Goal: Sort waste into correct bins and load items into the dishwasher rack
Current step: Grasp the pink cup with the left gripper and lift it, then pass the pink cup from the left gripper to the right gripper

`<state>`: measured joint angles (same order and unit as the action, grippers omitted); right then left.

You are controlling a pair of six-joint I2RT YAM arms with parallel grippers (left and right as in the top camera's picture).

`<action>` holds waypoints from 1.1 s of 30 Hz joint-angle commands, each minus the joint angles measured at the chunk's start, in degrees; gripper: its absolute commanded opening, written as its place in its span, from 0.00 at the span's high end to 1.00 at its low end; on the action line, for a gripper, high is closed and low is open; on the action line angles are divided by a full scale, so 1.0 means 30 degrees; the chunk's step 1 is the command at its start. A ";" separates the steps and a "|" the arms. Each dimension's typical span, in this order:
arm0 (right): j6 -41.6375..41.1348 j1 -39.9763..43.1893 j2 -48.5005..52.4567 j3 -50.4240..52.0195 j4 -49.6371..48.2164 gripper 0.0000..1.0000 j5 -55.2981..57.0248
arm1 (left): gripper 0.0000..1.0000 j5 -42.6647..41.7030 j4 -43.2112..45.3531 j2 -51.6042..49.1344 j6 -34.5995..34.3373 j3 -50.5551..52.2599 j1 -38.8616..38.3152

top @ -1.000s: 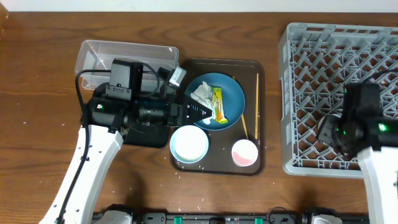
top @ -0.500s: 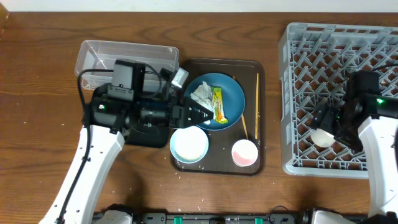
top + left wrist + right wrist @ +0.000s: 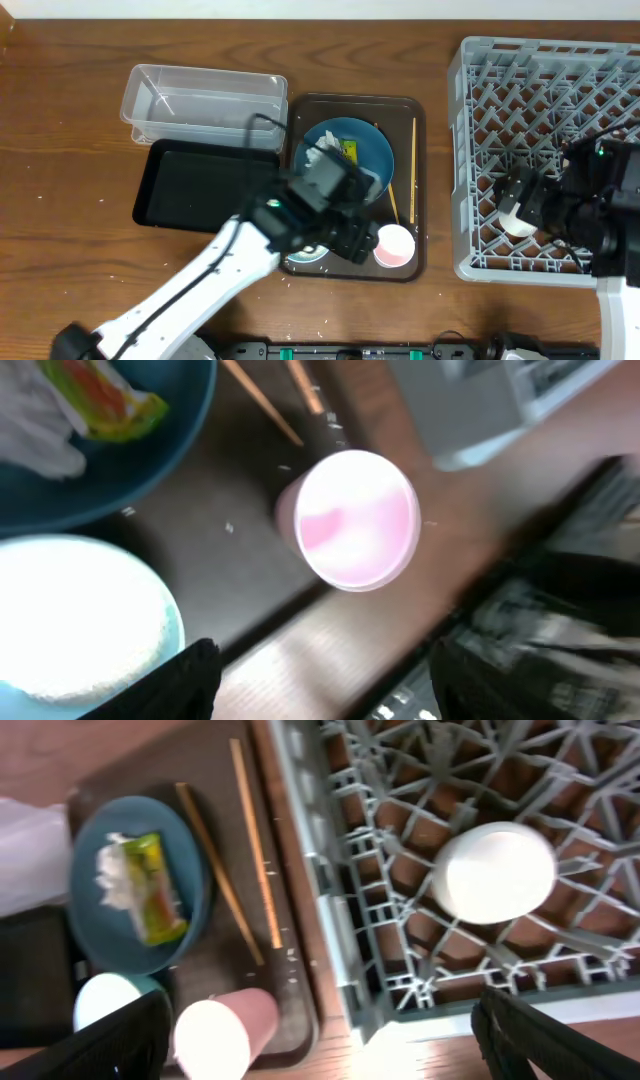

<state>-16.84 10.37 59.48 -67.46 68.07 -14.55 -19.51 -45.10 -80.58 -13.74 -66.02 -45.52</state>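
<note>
Rack: grey dishwasher rack (image 3: 458, 160) takes up the right edge of the table, from the far corner almost to the near edge.
Pale bowl: a whitish bowl (image 3: 495, 870) rests on the rack's lattice floor near its near-left corner; which way up it sits I cannot tell.
Right gripper: the right gripper (image 3: 325, 1020) hangs over that same part of the rack, jaws spread wide with nothing between them, clear of the bowl.
Left gripper: the left gripper (image 3: 320, 660) hovers above the pink cup (image 3: 355, 520), jaws partly open and empty.
Brown tray: the brown serving tray (image 3: 395, 108) lies mid-table, the pink cup in its near-right corner.
Plate: the blue plate (image 3: 375, 145) fills the tray's far half, carrying the white tissue (image 3: 325, 155) and the yellow-green wrapper (image 3: 350, 152) side by side, touching.
Chopsticks: one chopstick (image 3: 413, 160) lies along the tray's right edge; the other chopstick (image 3: 215, 870) slants just beside the plate's rim.
Blue bowl: the pale blue bowl (image 3: 80, 620) stands in the tray's near-left corner, just beside the plate.
Grains: a few white grains (image 3: 228, 528) are scattered on the tray floor near the cup.
Bins: the clear tub (image 3: 200, 95) sits toward the far-left corner, the black tray (image 3: 180, 180) just in front of it; both lie just left of the brown tray.
</note>
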 commanded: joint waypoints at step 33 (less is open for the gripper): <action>0.5697 -0.1355 -0.0415 -0.0226 0.0226 0.05 -1.0054 | 0.94 -1.7362 0.3359 -0.0219 -0.0801 -0.0073 0.9173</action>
<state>-4.01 8.58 58.43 -67.46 69.93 -35.18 -50.26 -35.48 -80.66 -17.80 -65.93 -23.24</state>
